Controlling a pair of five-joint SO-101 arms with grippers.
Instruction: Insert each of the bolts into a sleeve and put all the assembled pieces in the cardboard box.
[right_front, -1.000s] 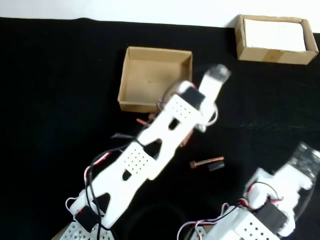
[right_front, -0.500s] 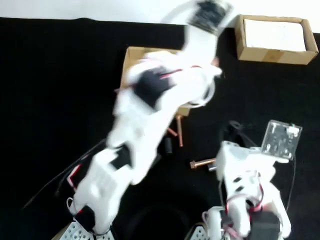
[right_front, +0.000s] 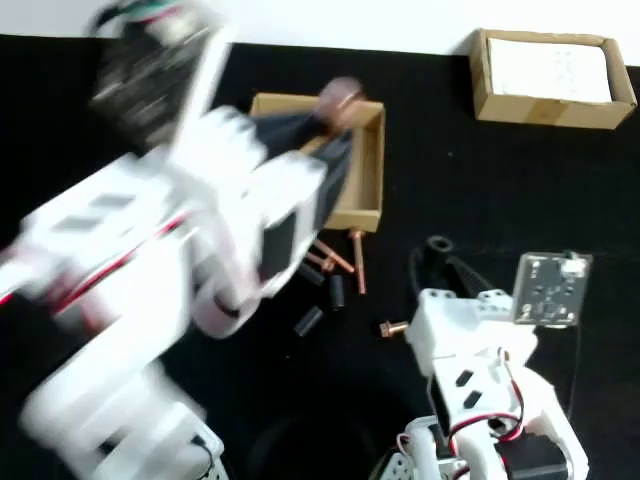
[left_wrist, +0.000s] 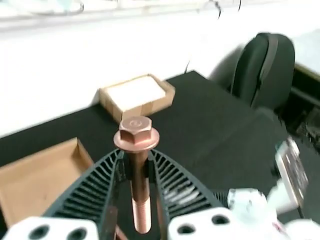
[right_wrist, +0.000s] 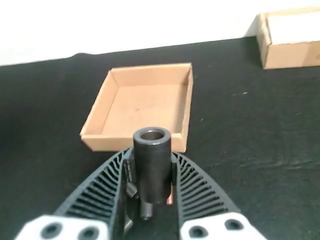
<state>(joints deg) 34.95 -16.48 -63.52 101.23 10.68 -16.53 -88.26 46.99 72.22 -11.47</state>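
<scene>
Currently, one copper-coloured bolt with a hex flange head sits clamped in the left gripper over the black worktop, while one black tubular sleeve, open bore outward, sits pinched in the right gripper near the cardboard box.

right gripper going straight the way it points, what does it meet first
Probably the near wall of the cardboard box, straight ahead of the right gripper and its black sleeve; depth is unclear.
</scene>
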